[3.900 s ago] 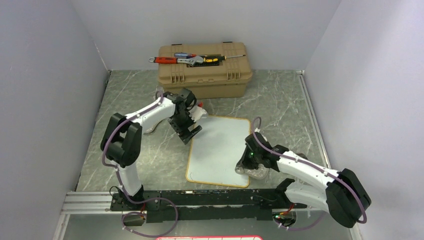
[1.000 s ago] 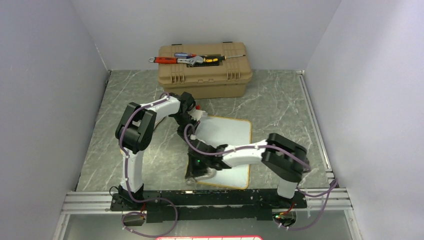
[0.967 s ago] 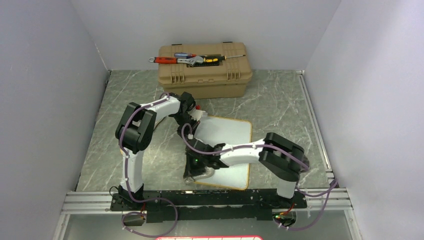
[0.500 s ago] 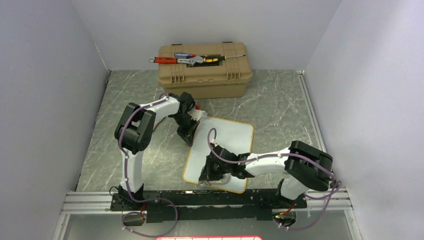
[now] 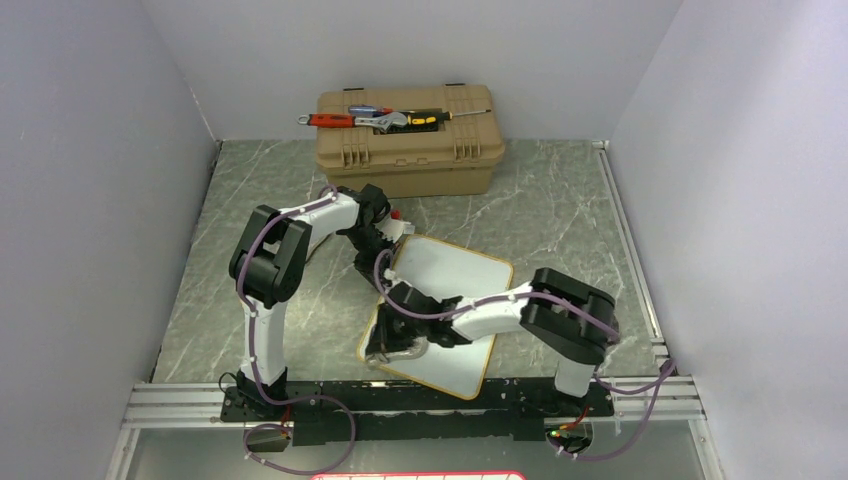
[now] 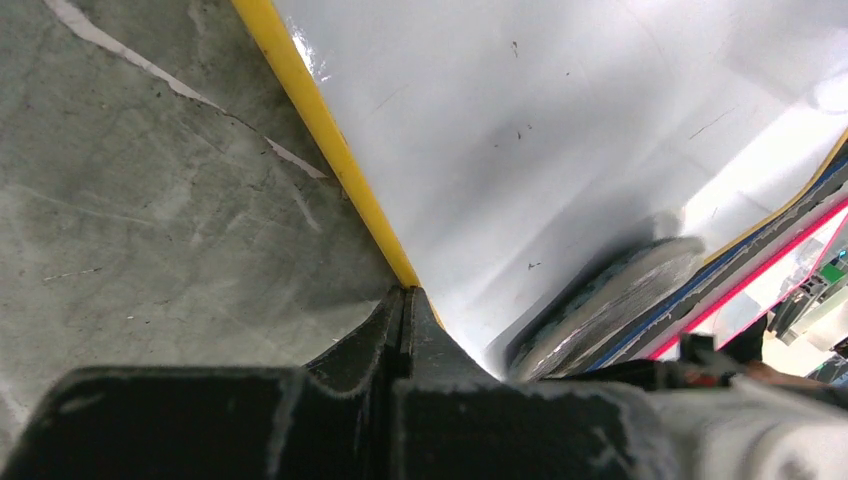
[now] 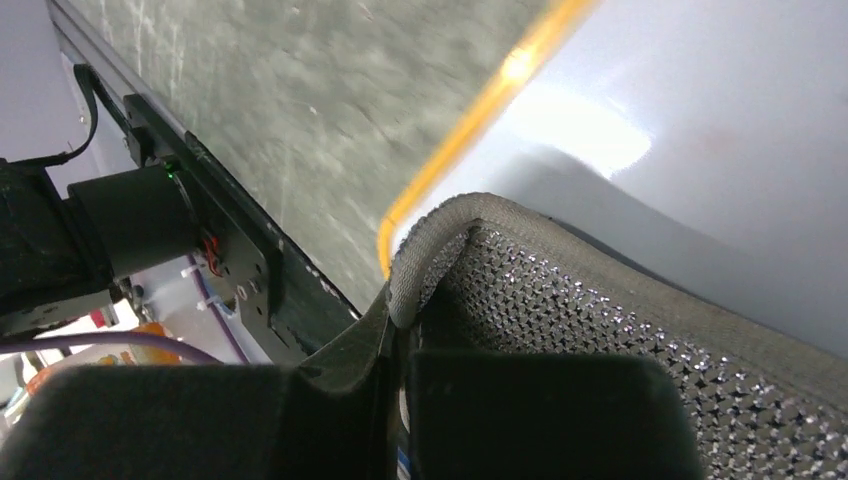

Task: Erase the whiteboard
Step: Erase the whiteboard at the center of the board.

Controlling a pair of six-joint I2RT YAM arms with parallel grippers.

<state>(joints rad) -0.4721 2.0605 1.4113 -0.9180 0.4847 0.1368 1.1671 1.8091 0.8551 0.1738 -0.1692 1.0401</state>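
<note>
The whiteboard (image 5: 455, 290) lies skewed on the marble table, glossy white with a yellow rim and only faint specks on it (image 6: 520, 120). My left gripper (image 5: 378, 258) is shut, its joined tips (image 6: 403, 292) resting against the rim at the board's far left edge. My right gripper (image 5: 385, 345) is shut on a grey mesh wiping pad (image 7: 600, 320). That pad (image 5: 402, 347) lies flat on the whiteboard's (image 7: 720, 150) near left corner. The same pad (image 6: 620, 290) shows in the left wrist view as a grey strip.
A tan toolbox (image 5: 405, 150) stands at the back with a wrench and screwdrivers (image 5: 370, 119) on its lid. A small red and white object (image 5: 398, 222) lies by the left wrist. The black mounting rail (image 5: 400, 400) runs along the near edge. Walls close in on three sides.
The right gripper has swept the pad along the board's near end, now back at the near left corner. The board has turned clockwise. The left gripper has stayed at the rim.
</note>
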